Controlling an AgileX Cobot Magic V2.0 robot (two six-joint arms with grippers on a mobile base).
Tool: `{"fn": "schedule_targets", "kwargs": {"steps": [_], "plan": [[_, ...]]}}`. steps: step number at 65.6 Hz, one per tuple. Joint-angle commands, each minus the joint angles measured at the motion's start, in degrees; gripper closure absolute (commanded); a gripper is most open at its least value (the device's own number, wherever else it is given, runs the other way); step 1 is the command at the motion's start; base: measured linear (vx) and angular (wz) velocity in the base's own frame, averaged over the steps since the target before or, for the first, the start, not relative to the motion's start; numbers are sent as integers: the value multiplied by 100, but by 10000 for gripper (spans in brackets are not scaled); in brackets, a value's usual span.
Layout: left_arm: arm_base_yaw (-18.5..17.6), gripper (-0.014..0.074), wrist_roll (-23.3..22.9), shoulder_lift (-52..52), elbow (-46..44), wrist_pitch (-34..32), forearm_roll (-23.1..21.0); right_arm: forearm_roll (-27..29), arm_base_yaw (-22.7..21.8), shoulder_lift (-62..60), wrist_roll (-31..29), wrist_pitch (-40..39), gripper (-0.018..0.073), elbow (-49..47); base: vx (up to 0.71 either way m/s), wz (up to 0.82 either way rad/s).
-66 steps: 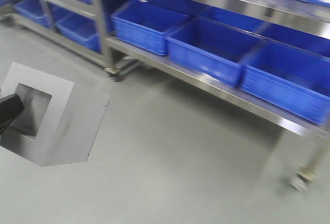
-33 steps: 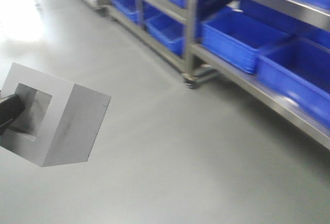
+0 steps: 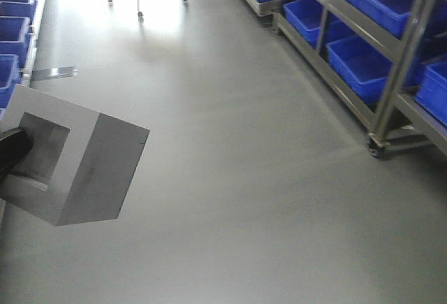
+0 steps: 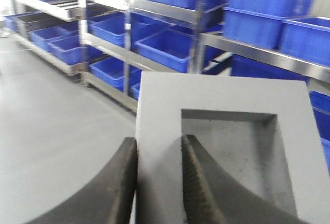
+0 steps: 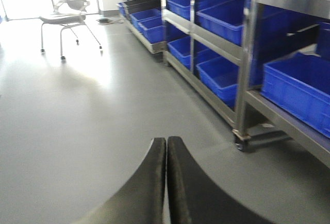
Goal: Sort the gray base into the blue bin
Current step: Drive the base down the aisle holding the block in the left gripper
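The plain matte gray cube-shaped base is up off the smooth gray floor, held tilted at the robot's left side with its square recessed face turned up and outward. The left gripper has it by one wall of that recess. Its black jaws are parted only by the thickness of the wall, one lying against the outer side of the block and the other reaching down inside the recess, both pressed on the gray material. In the front view only a dark tip shows, poking into the recess from the left edge. The right gripper hangs over bare floor with its two curved black jaws drawn tight together, edge to edge, and nothing between them. Steel shelving racks run along the right of the aisle on small castors, their shelves lined with bright-blue rectangular plastic bins. More such bins stand on racks in the left wrist view, and a few show at the far left of the front view. The block is well apart from all of them, in none of the bins. At the far end of the aisle, in strong light, stands a metal-legged chair on castors.
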Motion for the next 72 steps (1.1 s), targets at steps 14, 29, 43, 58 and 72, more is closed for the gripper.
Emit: {"fn": "schedule_targets", "kwargs": {"steps": [14, 29, 43, 58, 72], "plan": [[-27, 603, -67, -9, -194, -639, -20, -31, -9, 18, -59, -426, 564, 5, 23, 37], [-27, 603, -67, -9, -194, -639, -20, -31, -9, 18, -59, -426, 564, 5, 29, 14], [-27, 603, -67, -9, -194, -639, -20, -31, -9, 18, -59, -426, 564, 5, 35, -5], [-27, 603, -67, -9, -194, -639, -20, -31, -9, 18, -59, -426, 564, 5, 37, -11], [-27, 603, -67, -9, -194, -639, -20, -31, -9, 18, -59, -426, 564, 5, 40, -2]]}}
